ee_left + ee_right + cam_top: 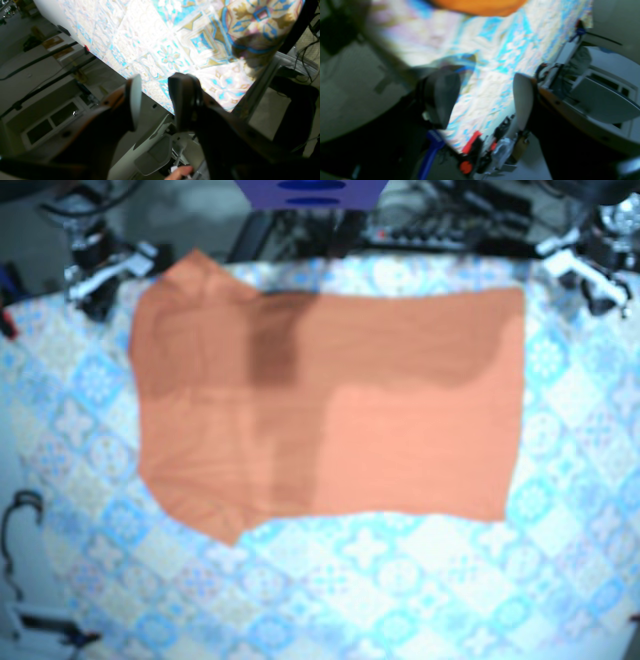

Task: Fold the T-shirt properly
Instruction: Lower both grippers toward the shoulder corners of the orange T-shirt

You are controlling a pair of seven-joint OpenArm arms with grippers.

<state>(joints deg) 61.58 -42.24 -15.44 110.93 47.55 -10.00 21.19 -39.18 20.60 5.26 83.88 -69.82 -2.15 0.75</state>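
Base view shows the orange T-shirt (330,410) spread flat on the patterned tablecloth (380,580). Its long axis runs across the table from one arm's side to the other, and each arm sits just beyond one far corner of the shirt. The right gripper (482,85) looks the better placed to start: its wrist view catches the shirt's orange edge ahead of the fingers, while the left gripper (156,85) sees only bare cloth off the shirt's other end. The right fingers stand wide apart and the left only partly open, both holding nothing and touching neither shirt nor cloth.
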